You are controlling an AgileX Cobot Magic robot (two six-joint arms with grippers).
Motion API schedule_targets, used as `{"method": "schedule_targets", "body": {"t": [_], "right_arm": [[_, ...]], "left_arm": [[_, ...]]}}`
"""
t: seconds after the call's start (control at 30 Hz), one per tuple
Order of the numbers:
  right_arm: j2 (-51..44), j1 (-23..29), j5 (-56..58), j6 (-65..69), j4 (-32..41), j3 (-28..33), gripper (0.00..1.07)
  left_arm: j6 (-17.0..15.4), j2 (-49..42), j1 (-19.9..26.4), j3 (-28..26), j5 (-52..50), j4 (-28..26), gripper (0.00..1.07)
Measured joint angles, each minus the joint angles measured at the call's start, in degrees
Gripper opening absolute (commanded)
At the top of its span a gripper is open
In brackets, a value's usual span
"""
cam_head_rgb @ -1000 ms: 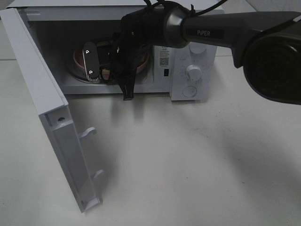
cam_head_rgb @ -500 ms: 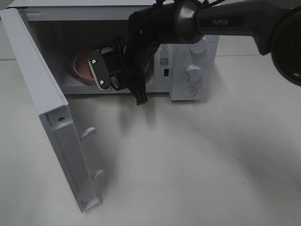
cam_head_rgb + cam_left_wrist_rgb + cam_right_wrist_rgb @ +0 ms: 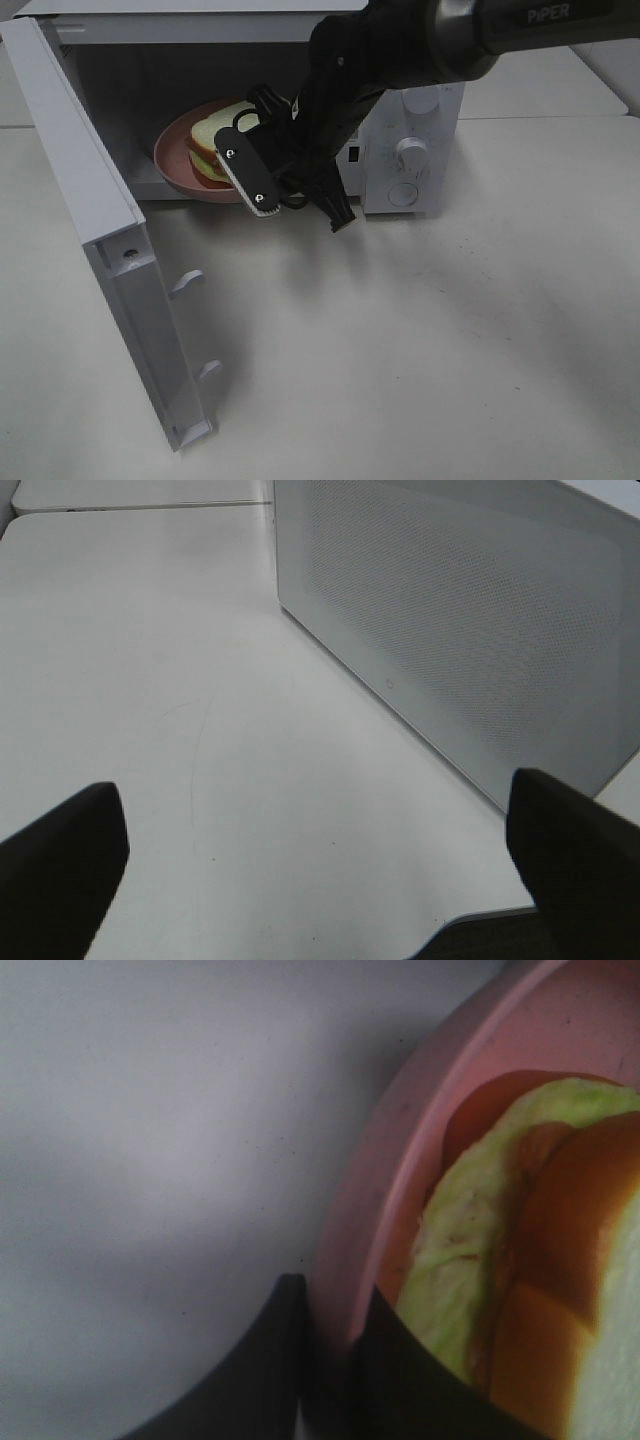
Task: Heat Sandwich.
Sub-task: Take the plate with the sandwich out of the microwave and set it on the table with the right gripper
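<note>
- Upper centre of the exterior high view: right gripper (image 3: 262,185) sits at the mouth of the microwave (image 3: 410,150), its black arm (image 3: 400,50) coming in from the upper right of the frame.
- Right gripper jaws are pinched on the rim of the pink plate (image 3: 175,165) — the right wrist view shows the two dark fingers (image 3: 260,1360) either side of the plate edge (image 3: 370,1220), nearly together.
- Sandwich (image 3: 215,140) lies on that plate, just left of and above the gripper in the high view, partly inside the cavity; white bread on top, green and reddish filling at the edge.
- Right wrist view: sandwich (image 3: 530,1260) sits just inside the rim from the clamped spot, close to the inner finger; actual contact with the finger — can't tell.
- Plate looks tilted, its front edge past the cavity lip.
- Microwave door (image 3: 100,230) hangs open at the left of the frame.
- Left gripper (image 3: 320,870) is spread wide, holding nothing; its two dark fingertips show in the lower corners of the left wrist view, over the white table (image 3: 200,680), with the door's perforated outer face (image 3: 470,610) in the upper right.
</note>
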Motion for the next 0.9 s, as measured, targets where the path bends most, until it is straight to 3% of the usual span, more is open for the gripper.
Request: {"method": "schedule_targets", "body": {"t": [0.57,0.9], "right_arm": [[-13.87,-1.49,-6.47,-19.14,14.73,17.53,0.0],[-20.74,-1.49,-9.57,-20.86,17.13,27.27,0.0]], "left_arm": [[0.0,0.0,0.0,0.0,0.0,0.0,0.97],[0.0,0.0,0.0,0.0,0.0,0.0,0.97]]}}
